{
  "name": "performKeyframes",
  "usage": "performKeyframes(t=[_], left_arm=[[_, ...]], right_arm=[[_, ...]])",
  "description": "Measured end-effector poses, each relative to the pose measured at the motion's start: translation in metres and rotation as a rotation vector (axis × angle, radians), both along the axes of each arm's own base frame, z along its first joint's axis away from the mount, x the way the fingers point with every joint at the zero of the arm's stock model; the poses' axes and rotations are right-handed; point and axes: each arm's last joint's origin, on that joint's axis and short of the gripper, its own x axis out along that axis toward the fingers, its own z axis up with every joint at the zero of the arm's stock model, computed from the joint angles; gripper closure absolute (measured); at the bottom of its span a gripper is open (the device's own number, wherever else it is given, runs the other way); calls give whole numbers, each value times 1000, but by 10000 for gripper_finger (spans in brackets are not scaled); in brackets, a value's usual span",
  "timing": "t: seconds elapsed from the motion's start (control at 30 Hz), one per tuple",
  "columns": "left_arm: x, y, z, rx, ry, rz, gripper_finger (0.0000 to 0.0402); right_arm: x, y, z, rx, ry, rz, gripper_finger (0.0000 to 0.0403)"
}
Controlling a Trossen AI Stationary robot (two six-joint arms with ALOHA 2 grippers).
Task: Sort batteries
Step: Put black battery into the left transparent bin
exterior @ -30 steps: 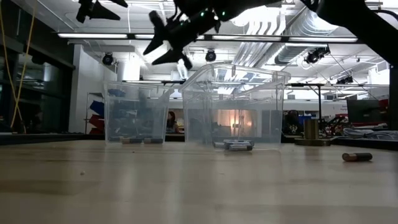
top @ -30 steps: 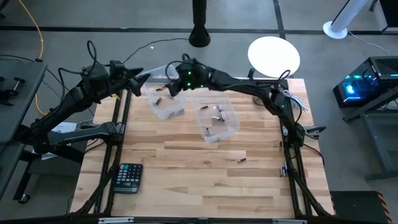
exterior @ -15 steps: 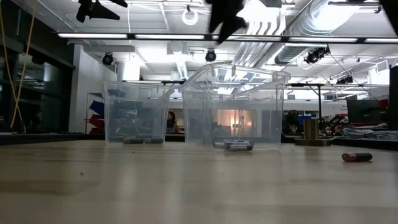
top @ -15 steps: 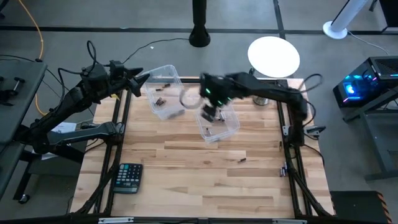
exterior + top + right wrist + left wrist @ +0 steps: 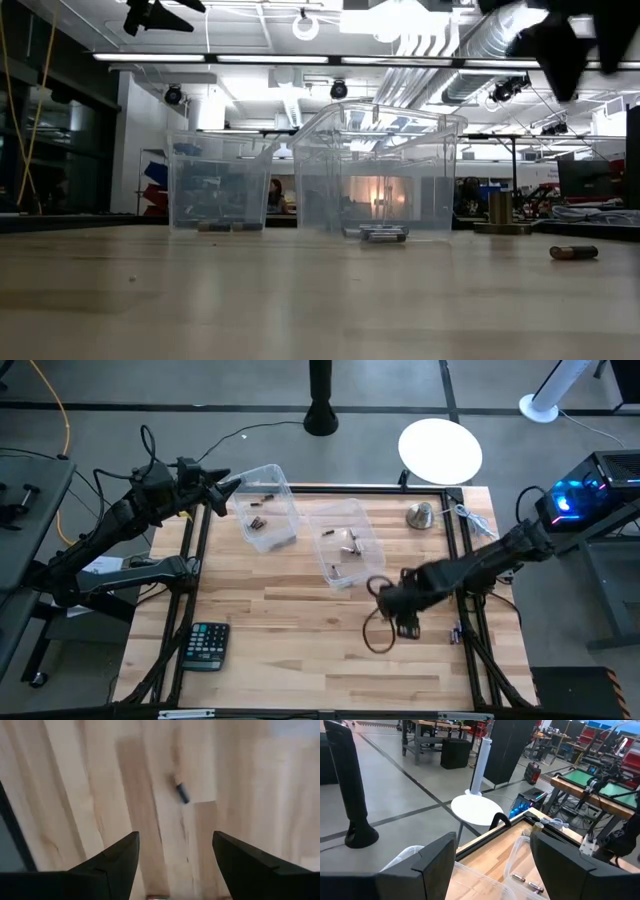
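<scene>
A loose battery (image 5: 182, 792) lies on bare wood right of the table's (image 5: 300, 650) centre, clear room all round it. The right gripper (image 5: 405, 622) hangs above it, fingers spread wide, holding nothing. Other batteries lie in two bins (image 5: 350, 540), side by side. The left gripper (image 5: 225, 495), also wide, waits over the back-left corner.

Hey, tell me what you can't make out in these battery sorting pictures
- Right gripper: motion-blurred in the high view.
- Batteries in the left bin and right bin: too small in the high view to count or sort; hazy plastic walls obscure them in the low view.
- Loose battery: blurred in the right wrist view, type unreadable.
- Calculator: keys too small.
</scene>
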Motion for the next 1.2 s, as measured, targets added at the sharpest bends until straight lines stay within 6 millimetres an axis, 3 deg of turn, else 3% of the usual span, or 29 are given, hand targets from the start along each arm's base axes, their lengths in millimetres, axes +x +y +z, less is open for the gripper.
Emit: performKeyframes(t=[0.2,0.4,0.57,0.77,0.9,1.1,1.2], left_arm=[[0,0,0,2,2,0,156],[0,0,0,2,2,0,156],[0,0,0,2,2,1,156],[0,0,0,2,2,2,156],[0,0,0,2,3,4,156],[0,0,0,20,19,1,156],[0,1,0,35,31,7,156]], right_arm=[[11,1,-58,-44,15,206,156],[26,-2,-98,-67,43,336,156],[28,-1,-122,-69,54,366,156],[21,-3,-136,-47,56,342,160],[14,-2,-142,-49,59,330,210],[12,1,-143,-28,76,275,373],[12,0,-131,3,115,219,382]])
